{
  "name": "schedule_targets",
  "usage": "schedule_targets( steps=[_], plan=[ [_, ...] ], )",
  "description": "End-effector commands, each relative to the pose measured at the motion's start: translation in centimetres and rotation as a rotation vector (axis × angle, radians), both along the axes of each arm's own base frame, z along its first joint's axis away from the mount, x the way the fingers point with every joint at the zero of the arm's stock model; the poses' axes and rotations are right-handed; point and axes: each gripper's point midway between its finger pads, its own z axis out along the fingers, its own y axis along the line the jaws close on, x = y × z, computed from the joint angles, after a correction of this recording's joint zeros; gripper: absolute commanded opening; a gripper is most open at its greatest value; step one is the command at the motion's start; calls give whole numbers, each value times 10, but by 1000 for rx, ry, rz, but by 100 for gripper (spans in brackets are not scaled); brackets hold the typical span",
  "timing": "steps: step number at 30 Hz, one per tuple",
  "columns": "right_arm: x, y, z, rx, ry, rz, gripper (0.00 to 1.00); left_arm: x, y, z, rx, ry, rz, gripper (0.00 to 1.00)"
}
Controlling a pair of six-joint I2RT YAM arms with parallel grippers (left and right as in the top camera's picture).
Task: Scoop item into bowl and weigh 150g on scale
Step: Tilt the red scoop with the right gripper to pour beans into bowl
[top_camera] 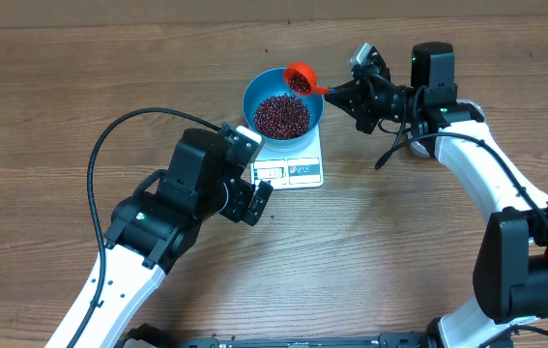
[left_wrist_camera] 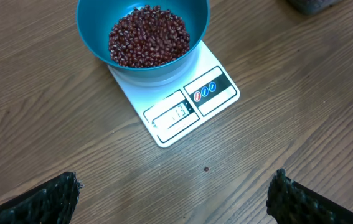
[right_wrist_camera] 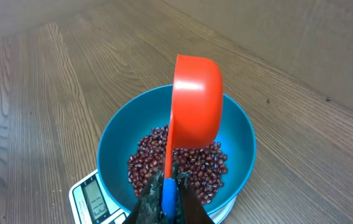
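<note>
The blue bowl [top_camera: 283, 101] stands on the white scale [top_camera: 293, 166] and holds a heap of dark red beans [top_camera: 282, 115]. My right gripper [top_camera: 344, 95] is shut on the blue-ended handle of an orange scoop [top_camera: 301, 76], whose cup is tipped on its side over the bowl's far right rim. In the right wrist view the scoop [right_wrist_camera: 195, 106] hangs above the beans [right_wrist_camera: 188, 165] inside the bowl [right_wrist_camera: 117, 146], the gripper [right_wrist_camera: 170, 196] clamped on its handle. My left gripper [top_camera: 254, 201] is open just left of the scale; in its view, bowl [left_wrist_camera: 142, 31], scale [left_wrist_camera: 182, 106] and fingers [left_wrist_camera: 45, 199] show.
A stray bean [left_wrist_camera: 206, 168] lies on the wood in front of the scale. A black cable [top_camera: 109, 135] loops over the table at the left. A dark object [left_wrist_camera: 313, 5] shows at the left wrist view's top right corner.
</note>
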Motion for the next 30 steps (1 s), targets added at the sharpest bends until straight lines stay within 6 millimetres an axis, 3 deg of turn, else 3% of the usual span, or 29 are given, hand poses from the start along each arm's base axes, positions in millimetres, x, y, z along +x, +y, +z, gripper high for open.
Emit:
schedule_targets(
  steps=[1, 30],
  plan=[
    [1, 1, 0, -8, -17, 6, 4, 2, -5, 8, -23, -6, -6, 99],
    [2, 1, 1, -8, -25, 8, 4, 2, -5, 8, -23, -7, -6, 100]
  ],
)
